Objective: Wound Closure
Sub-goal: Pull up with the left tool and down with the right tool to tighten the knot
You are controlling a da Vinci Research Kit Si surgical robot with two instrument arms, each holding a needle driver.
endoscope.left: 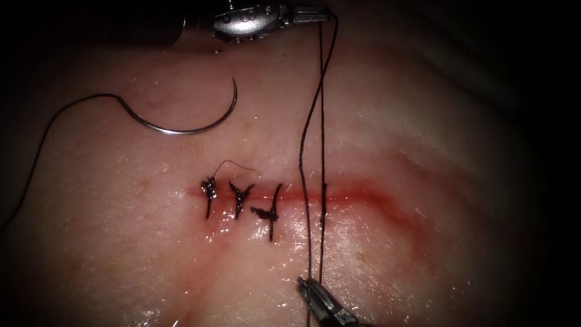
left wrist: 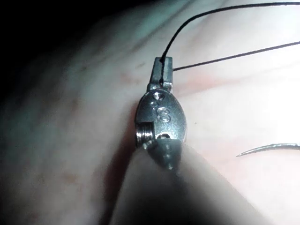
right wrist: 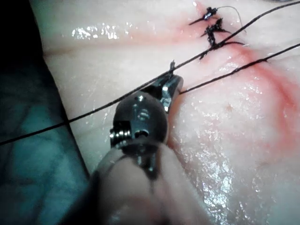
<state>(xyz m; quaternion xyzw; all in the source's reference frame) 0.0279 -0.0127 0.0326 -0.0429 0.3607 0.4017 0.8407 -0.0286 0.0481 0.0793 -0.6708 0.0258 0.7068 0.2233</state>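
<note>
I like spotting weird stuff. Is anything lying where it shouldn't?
The needle lies loose on the tissue, left of the stitches, held by neither hand. Left hand and right hand each grip thread.

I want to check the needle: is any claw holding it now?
No: the needle lies free on the tissue, while the left claw and right claw both hold thread.

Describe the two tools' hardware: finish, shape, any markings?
Both are bare polished metal. The left claw sits on a rounded oval wrist housing stamped "S", with a threaded screw at its side. The right claw has a similar domed housing with a small screw. Each claw is short and narrow, on a thin shaft.
</note>
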